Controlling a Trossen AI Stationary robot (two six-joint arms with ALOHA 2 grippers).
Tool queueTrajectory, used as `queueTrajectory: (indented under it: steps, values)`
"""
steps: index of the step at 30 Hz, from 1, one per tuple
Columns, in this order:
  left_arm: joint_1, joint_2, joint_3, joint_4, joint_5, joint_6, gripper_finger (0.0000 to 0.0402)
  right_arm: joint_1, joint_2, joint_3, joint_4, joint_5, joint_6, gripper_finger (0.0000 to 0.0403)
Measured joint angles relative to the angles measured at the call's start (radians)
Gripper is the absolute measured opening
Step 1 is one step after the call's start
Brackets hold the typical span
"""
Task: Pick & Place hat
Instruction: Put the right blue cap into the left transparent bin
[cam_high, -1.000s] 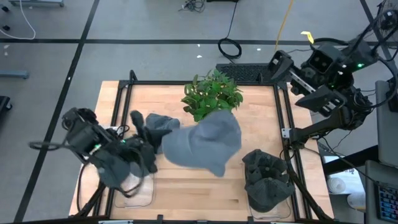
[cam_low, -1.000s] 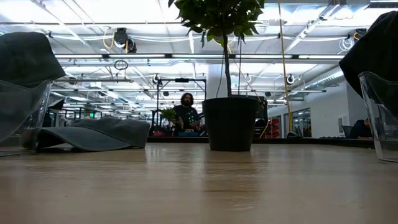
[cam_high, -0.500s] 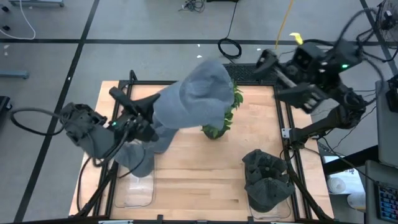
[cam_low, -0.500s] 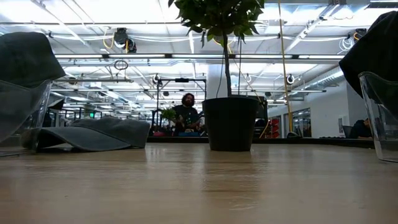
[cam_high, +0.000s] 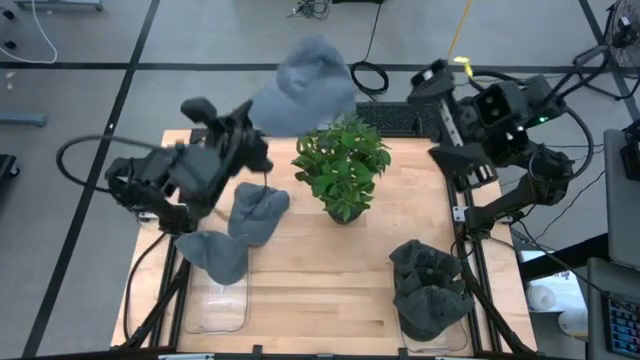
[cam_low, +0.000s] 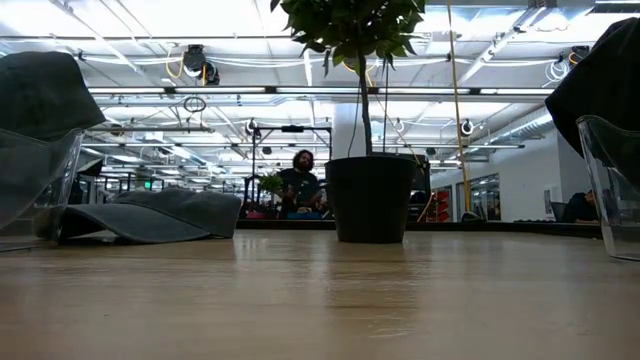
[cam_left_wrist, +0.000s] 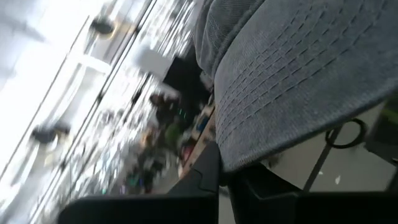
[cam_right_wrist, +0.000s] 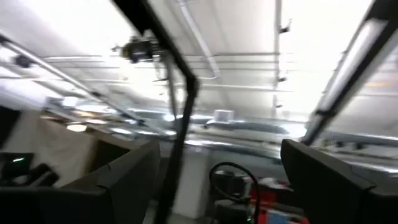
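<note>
Overhead arrangement, read from left to right. At the near left corner a clear bin (cam_high: 215, 300) carries a grey hat (cam_high: 213, 255) slumped over its rim, and a second loose hat (cam_high: 258, 212) lies on the wooden table (cam_high: 330, 290) just beside it, presumably stock awaiting transfer. Above these the left gripper (cam_high: 245, 128) is raised well clear of the board, its fingers pinched tight on the brim of the carried hat (cam_high: 305, 80), which hangs out beyond the far edge of the table; the left wrist view confirms the hold, the stitched brim (cam_left_wrist: 298, 81) filling the frame where it meets the dark fingers (cam_left_wrist: 208, 171). The height appears chosen so that the cloth passes over the potted plant (cam_high: 343, 165) standing at the table's far centre, which blocks a low, direct path across. To the right of the plant, at the near right corner, a second clear bin (cam_high: 432, 325) holds dark hats (cam_high: 428, 285) piled to the rim, probably the destination. Farthest right, the right gripper (cam_high: 440, 95) is lifted off the table beyond its far right corner, jaws spread wide and holding nothing; it seems positioned to receive the hat, though this is a judgement only.
</note>
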Motion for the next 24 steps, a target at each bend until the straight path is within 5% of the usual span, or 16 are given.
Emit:
queueTrajectory:
  steps: [6,11,19,24]
  values:
    - [0.139,0.000,0.000,0.153,0.032,0.026,0.0009,0.000,0.002,0.001,-0.017,0.257,0.049,0.0320]
    - [0.188,0.000,0.000,0.370,0.210,0.172,0.0009,-0.026,0.022,0.001,-0.014,0.342,0.241,0.0316]
    - [0.200,0.058,0.000,0.858,0.553,0.764,0.0009,-0.038,0.068,0.000,-0.017,0.349,0.382,0.0315]
    - [0.200,0.108,0.001,1.024,0.613,1.026,0.0009,-0.034,0.066,0.001,-0.025,0.351,0.363,0.0315]
